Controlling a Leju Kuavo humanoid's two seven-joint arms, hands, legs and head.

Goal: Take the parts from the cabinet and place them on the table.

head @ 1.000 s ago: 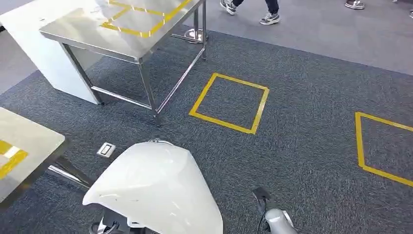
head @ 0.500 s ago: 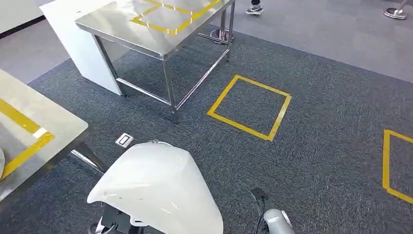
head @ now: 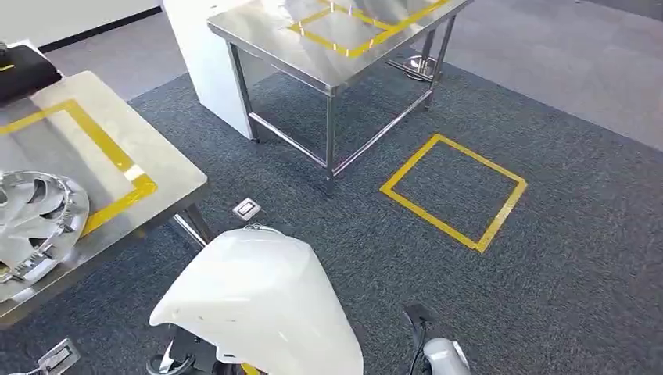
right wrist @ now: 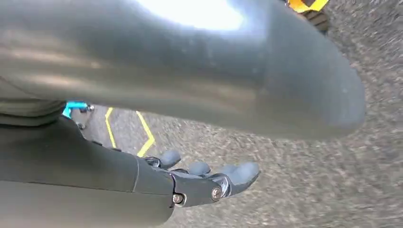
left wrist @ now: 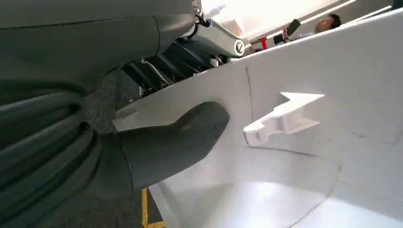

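Change: whole head view swung since a second ago, so camera turned, not the things; near tabletop [head: 160, 168] now much further into frame at left; hubcap [head: 35, 215] on it newly in sight; far table [head: 313, 55] shifted from upper left toward upper centre; yellow floor square [head: 452, 191] moved right; walking feet at top edge gone from frame.

Part: white panel [head: 258, 301], lower centre of head view, off the tabletop and above the carpet [head: 563, 258], just right of the tabletop's near corner.

Head view alone: both tables, yellow tape frames on their tops, hubcap lying flat at left edge across the near edge of its tape frame, dark object [head: 23, 70] at upper left, small floor plate [head: 246, 208] beside the table leg.

Left wrist view alone: panel's inner face [left wrist: 304, 190] with a moulded white clip [left wrist: 283, 121]; a person in the far upper right.

Left robot hand [left wrist: 142, 147]: gripping the panel, thick grey thumb [left wrist: 190, 135] pressed flat on the inner face, dark fingers [left wrist: 161, 71] wrapped over the panel's edge.

Right robot hand [right wrist: 199, 183]: holding nothing, fingers [right wrist: 237, 173] stretched out and apart, over carpet and yellow tape, thumb large and blurred across the upper frame.
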